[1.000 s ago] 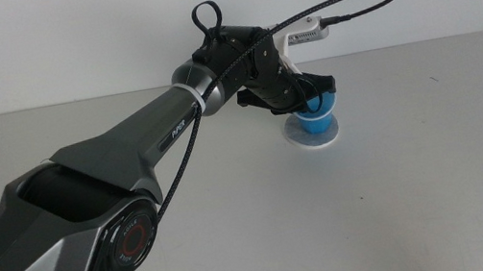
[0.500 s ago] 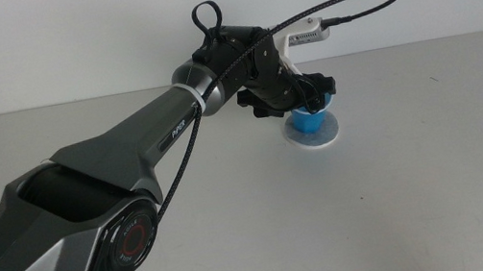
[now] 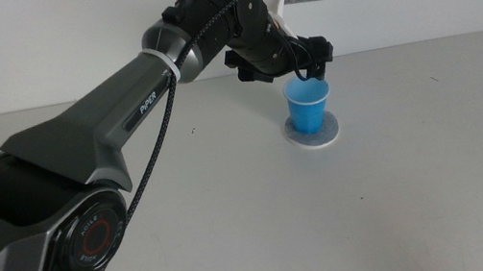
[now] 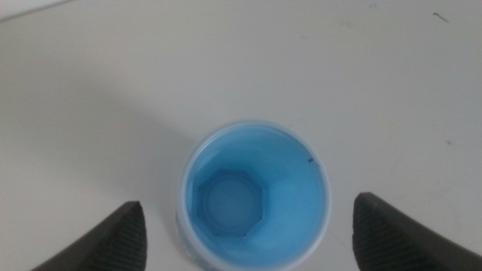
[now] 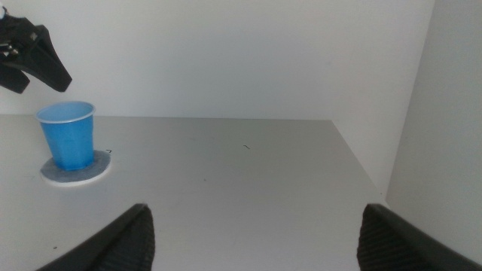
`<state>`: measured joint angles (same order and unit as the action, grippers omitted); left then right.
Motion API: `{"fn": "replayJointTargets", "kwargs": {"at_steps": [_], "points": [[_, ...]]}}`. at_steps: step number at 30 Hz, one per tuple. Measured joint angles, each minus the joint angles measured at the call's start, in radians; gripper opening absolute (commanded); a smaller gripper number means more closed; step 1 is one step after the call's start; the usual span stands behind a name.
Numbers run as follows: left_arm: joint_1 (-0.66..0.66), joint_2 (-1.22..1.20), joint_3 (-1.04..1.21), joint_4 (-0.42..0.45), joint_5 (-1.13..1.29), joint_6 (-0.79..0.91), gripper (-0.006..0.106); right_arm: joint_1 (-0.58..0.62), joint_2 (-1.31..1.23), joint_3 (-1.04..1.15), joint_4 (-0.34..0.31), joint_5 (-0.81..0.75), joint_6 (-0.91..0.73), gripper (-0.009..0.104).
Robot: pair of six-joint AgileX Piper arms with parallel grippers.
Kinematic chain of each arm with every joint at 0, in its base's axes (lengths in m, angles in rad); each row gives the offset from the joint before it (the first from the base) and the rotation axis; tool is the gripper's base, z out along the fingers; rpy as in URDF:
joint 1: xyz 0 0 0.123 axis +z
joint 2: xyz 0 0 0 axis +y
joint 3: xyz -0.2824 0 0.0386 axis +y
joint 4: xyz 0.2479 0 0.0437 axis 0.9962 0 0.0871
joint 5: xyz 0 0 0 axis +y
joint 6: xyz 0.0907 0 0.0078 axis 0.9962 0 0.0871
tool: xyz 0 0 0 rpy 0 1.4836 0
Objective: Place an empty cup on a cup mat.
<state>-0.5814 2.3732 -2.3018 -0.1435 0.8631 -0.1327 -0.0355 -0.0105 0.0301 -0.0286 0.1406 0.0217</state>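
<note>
A pale grey table (image 3: 407,197) fills most of the middle view, backed by a plain white wall, with its far edge running across the upper part of the frame and its right edge dropping off at the right margin. The cup (image 3: 308,107) stands upright on the cup mat (image 3: 311,134) a little right of centre and in the upper half of that frame, with a ring of mat showing all around its base. Bare tabletop lies open on every side of it, widest toward the bottom and the right of the frame. The left gripper (image 3: 305,55) hangs just above the cup's rim, clear of it, on an arm that sweeps in from the lower left corner. Its own wrist view looks straight down into the cup (image 4: 254,197), showing the blue inside with nothing in it, and the two dark jaws stand wide apart at the lower corners, holding nothing. The right wrist view adds the side profile: the cup (image 5: 68,135) sits at the left of the frame on the mat (image 5: 75,169), with the left gripper (image 5: 34,60) above it in the upper left corner, and the table's edge meeting the wall at the right. The right gripper (image 5: 256,245) waits low over the table well away from the cup, its jaws spread wide and empty.
</note>
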Motion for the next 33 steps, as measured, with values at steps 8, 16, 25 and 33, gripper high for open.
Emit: {"fn": "replayJointTargets", "kwargs": {"at_steps": [8,16,25,33], "points": [[0.017,-0.147,0.0,0.019,0.122,0.046,0.105,0.0,0.0,0.0,0.0,0.0,0.0,0.094],[0.024,-0.326,0.0,0.011,0.226,0.063,0.105,0.0,0.0,0.0,0.0,0.0,0.0,0.094],[0.024,-0.53,0.003,0.047,0.315,0.117,0.105,0.0,0.0,0.0,0.0,0.0,0.0,0.094],[0.024,-0.871,0.297,0.125,0.233,0.147,0.105,0.0,0.0,0.0,0.0,0.0,0.0,0.094]]}}
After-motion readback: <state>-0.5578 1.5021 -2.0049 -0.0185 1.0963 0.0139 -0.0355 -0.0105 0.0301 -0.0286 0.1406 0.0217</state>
